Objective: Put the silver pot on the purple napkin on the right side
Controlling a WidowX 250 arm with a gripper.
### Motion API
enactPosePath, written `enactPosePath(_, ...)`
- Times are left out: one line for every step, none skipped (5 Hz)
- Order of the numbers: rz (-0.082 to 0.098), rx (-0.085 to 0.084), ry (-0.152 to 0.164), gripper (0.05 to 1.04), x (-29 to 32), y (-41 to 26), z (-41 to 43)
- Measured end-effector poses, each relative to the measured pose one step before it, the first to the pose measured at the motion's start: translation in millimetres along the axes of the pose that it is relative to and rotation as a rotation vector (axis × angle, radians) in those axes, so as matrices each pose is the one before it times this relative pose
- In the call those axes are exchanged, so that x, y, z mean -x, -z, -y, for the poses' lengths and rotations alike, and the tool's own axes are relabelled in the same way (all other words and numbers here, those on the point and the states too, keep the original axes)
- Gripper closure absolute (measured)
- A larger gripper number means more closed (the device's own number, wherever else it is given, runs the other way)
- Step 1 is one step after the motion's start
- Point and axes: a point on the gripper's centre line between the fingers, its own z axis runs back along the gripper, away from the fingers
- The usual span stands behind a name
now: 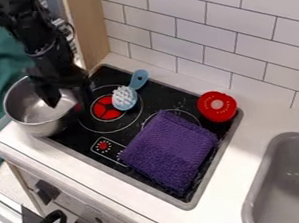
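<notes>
Brush (124,97) lies between silver pot (25,107) and red disc (217,107) — purple napkin (169,151) nearby.

The black robot arm (31,29) comes in at the upper left corner of the view and slants down toward the right, its upper part cut off by the top edge. Below the bulky joints, the narrower wrist (52,56) runs down to the gripper (66,100), which hangs with its tips pointing downward — left of the middle of the view. Its two dark fingers (48,95) stand apart, one to the left and one to the right — a gap between them.
</notes>
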Motion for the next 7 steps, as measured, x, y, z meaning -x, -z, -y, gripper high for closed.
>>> enactPosePath(-0.0335,0.0094,0.0332,0.078,-6.7,10.66,5.66)
enactPosePath(-0.0401,0.0173,0.0316,0.132,-2.96,16.8,7.0)
enactPosePath(0.007,-0.0106,0.0213,0.428,-4.61,-0.08,2.9)
enactPosePath(-0.007,0.0029,0.0028,0.735,-3.55,1.68,1.86)
enactPosePath(-0.0085,0.0,0.0152,0.926,-1.33,0.37,6.92)
enactPosePath(0.0254,-0.0157,-0.0007,1.007,-4.42,-7.3,-0.29)
enactPosePath(0.0231,-0.0005,-0.0055,1.027,-0.66,-4.05,3.97)
